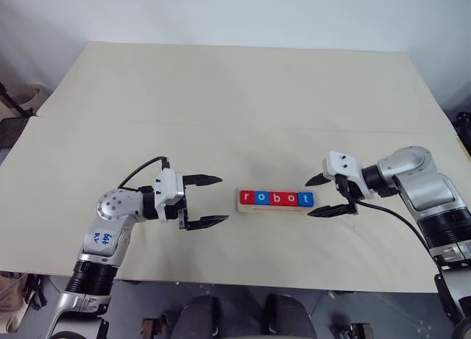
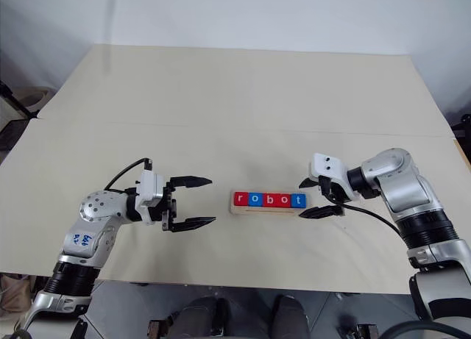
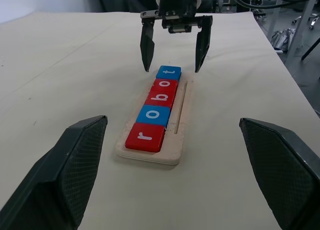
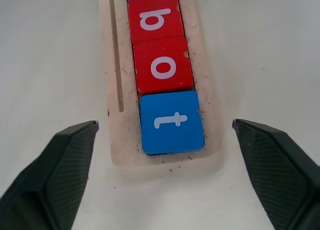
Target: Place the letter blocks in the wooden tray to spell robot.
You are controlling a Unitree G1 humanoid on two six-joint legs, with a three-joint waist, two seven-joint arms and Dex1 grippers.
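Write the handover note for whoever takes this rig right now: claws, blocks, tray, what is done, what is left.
Left claw: open, empty, level, to the left of the wooden tray, apart from it.
Right claw: open, empty, angled down at the tray's right end, astride the blue t block without touching it.
Letter blocks: all five lie in the tray's slot, reading r, o, b, o, t from left to right.
Done: the word is spelled.
Left: no block remains to place; probably only draw both arms back.

Pale beige table [image 1: 221, 96], white wall [image 1: 221, 12]
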